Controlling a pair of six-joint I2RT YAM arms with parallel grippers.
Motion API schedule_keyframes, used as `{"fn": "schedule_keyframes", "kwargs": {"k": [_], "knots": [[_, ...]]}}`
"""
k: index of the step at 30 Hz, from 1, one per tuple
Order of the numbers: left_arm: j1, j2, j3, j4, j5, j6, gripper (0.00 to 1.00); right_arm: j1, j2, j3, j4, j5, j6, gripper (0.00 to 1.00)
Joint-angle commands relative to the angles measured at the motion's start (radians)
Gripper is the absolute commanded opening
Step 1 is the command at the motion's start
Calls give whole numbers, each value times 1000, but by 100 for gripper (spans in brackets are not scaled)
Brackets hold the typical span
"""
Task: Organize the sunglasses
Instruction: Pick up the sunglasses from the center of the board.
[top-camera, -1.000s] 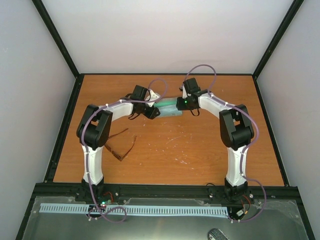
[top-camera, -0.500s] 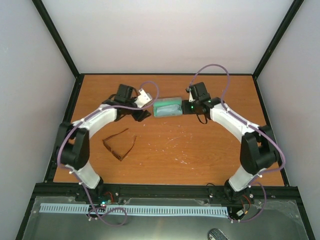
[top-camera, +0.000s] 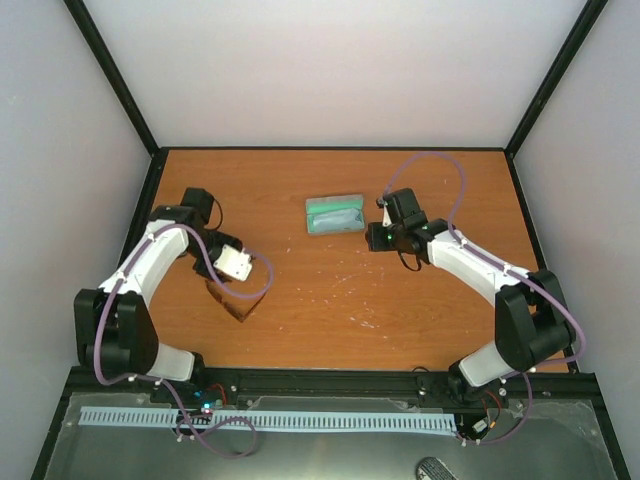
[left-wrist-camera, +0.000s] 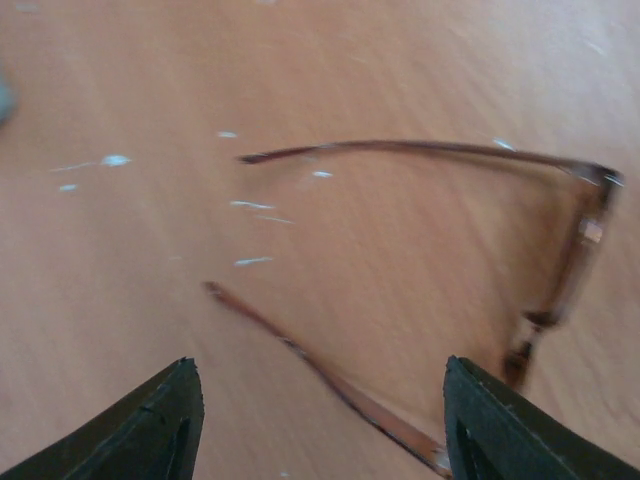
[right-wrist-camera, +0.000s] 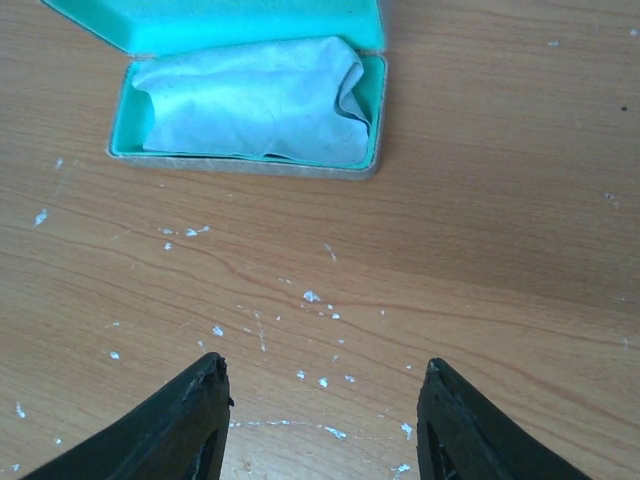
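Note:
The sunglasses (left-wrist-camera: 400, 148) lie unfolded on the wooden table, with a thin reddish-brown frame and both temple arms spread. In the top view they (top-camera: 236, 304) lie at the near left, partly under my left gripper (top-camera: 229, 283). My left gripper (left-wrist-camera: 320, 420) is open and empty, hovering over the farther temple arm, apart from it. The grey case (top-camera: 335, 214) lies open at the middle back, its green lining (right-wrist-camera: 150, 20) showing and a light blue cloth (right-wrist-camera: 250, 100) inside. My right gripper (right-wrist-camera: 320, 400) is open and empty, just near-right of the case (top-camera: 374, 238).
The table (top-camera: 400, 300) has white scratch marks near its middle. A black frame rail (top-camera: 330, 380) runs along the near edge, and black posts stand at the back corners.
My left arm has swung from beside the case to the near left, over the sunglasses. My right gripper has drawn back from the case toward the right. The case now lies uncovered.

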Motion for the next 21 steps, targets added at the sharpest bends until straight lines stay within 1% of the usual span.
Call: {"fn": "schedule_keyframes", "kwargs": {"k": [1,4,9,21], "knots": [[1,-75,-93,-67,-133,351,65,9,-57,-21,55,-10,22,50],[1,-109,-168,-5,-190,413,65,9,-71,-42,67,-13,28,50],[2,-116,-238,83,-225,439,65,9,-83,-70,80,-21,43,50],[1,-10,-262,178,-302,374,61,10,-88,-79,72,-19,55,50]]}}
